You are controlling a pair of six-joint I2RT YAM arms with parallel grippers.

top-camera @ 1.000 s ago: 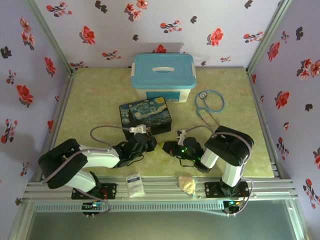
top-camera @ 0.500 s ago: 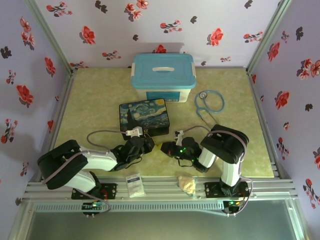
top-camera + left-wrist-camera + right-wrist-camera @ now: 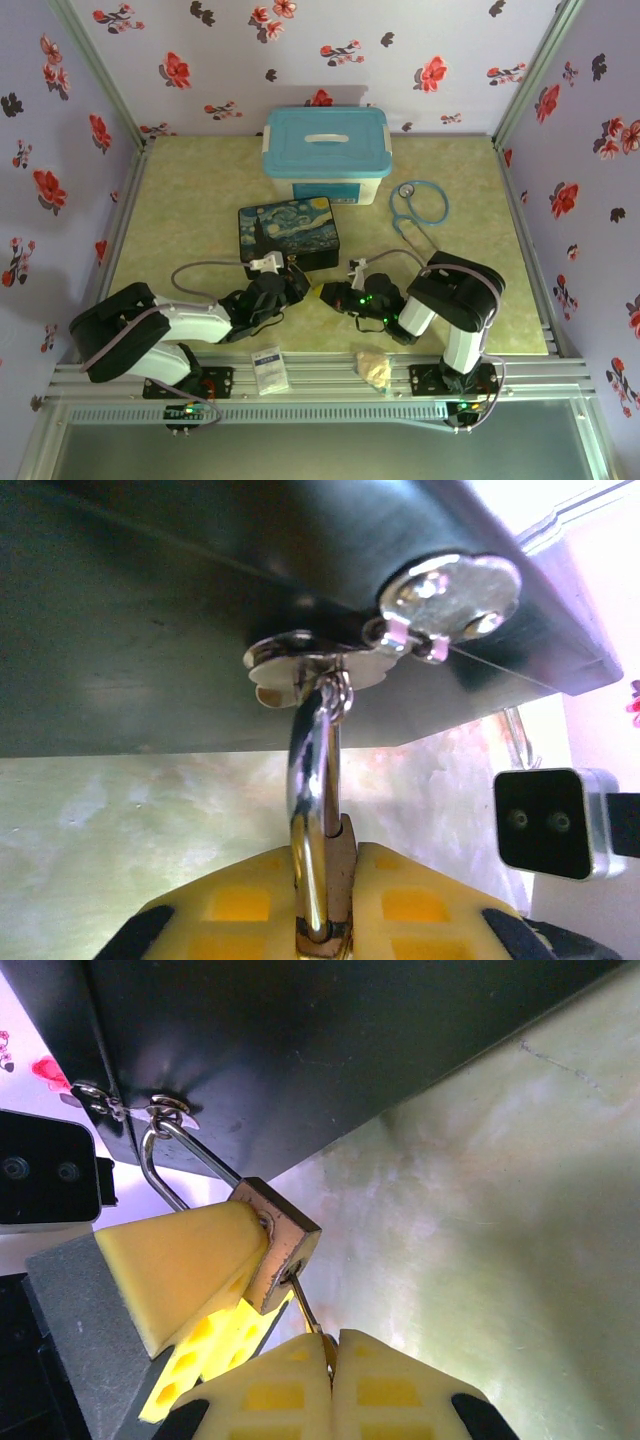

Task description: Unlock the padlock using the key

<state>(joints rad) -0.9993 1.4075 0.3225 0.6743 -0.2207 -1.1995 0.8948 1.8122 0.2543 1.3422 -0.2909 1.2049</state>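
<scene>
The small brass padlock (image 3: pixel 283 1245) hangs by its silver shackle (image 3: pixel 314 780) from the clasp ring of the starry-night box (image 3: pixel 290 232). My left gripper (image 3: pixel 330 920) is shut on the padlock body (image 3: pixel 335 880), its yellow fingers (image 3: pixel 180 1260) pressed on both sides. The thin key (image 3: pixel 305 1312) has its blade in the keyhole at the padlock's bottom face. My right gripper (image 3: pixel 331 1355) is shut on the key's head. In the top view both grippers meet just in front of the box, the left gripper (image 3: pixel 292 288) and the right gripper (image 3: pixel 328 292) nearly touching.
A blue-lidded storage tub (image 3: pixel 326 150) stands behind the box. A stethoscope (image 3: pixel 418 205) lies at the right. A white packet (image 3: pixel 268 368) and a crumpled yellowish item (image 3: pixel 375 367) lie on the near rail. The box's metal clasp (image 3: pixel 450 590) sits above the padlock.
My right gripper drew slightly left, then settled back with the key at the padlock. The left arm shifted a little while holding the padlock.
</scene>
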